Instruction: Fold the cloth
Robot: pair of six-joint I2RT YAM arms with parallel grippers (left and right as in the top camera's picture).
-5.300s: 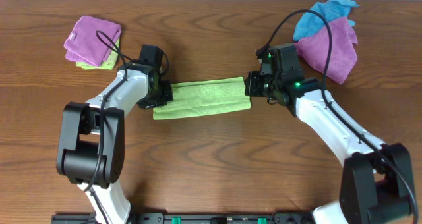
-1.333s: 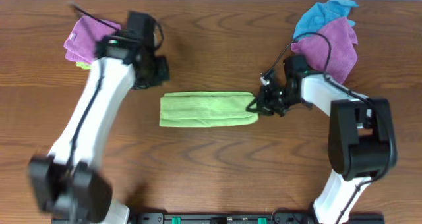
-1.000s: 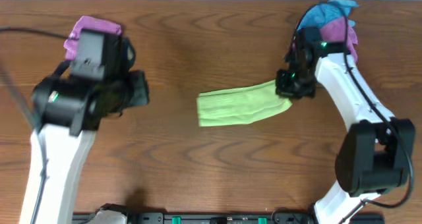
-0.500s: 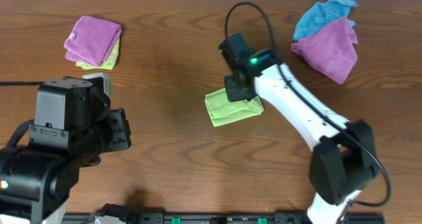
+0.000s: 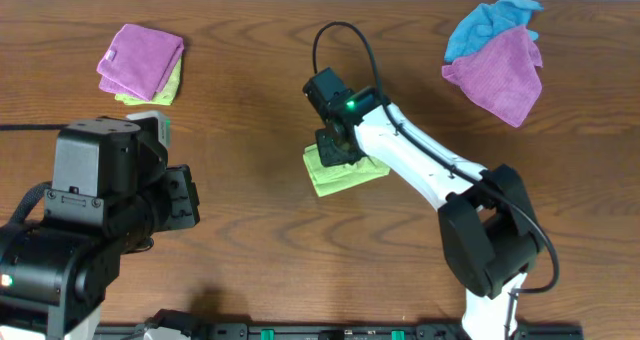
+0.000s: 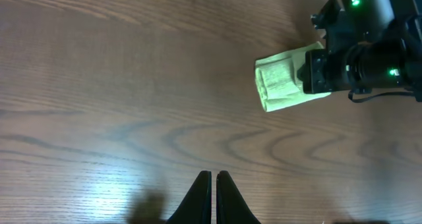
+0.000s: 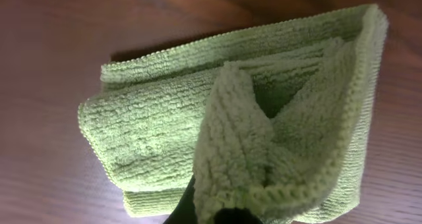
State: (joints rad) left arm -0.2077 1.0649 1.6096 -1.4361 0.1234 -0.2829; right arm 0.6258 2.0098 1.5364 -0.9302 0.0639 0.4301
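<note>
**Item 1, nearest, front left.** The left gripper (image 6: 213,179) is hanging over bare bench (image 5: 260,270) with its fingers pressed together, holding nothing. It has let go of its end of the strip and drawn well back.

**Item 2, middle of the bench.** The cloth (image 5: 343,176) was a long green strip a second ago. It is now lying doubled into a short, thick packet and sliding slightly leftward. The right gripper (image 5: 336,152) has carried its end across and is pinching a puckered ridge of the top layer. The fold is looking all but made, with releasing and flattening that ridge likely remaining.

**Item 3, far left.** A stack of purple cloths (image 5: 140,55) is sitting on a second green cloth (image 5: 165,88), which is peeking out beneath. Both are lying well apart from the work.

**Item 4, far right.** A crumpled purple cloth (image 5: 500,75) is touching a blue cloth (image 5: 485,25) behind it, also well apart. Nothing is standing in the way of the fold.
</note>
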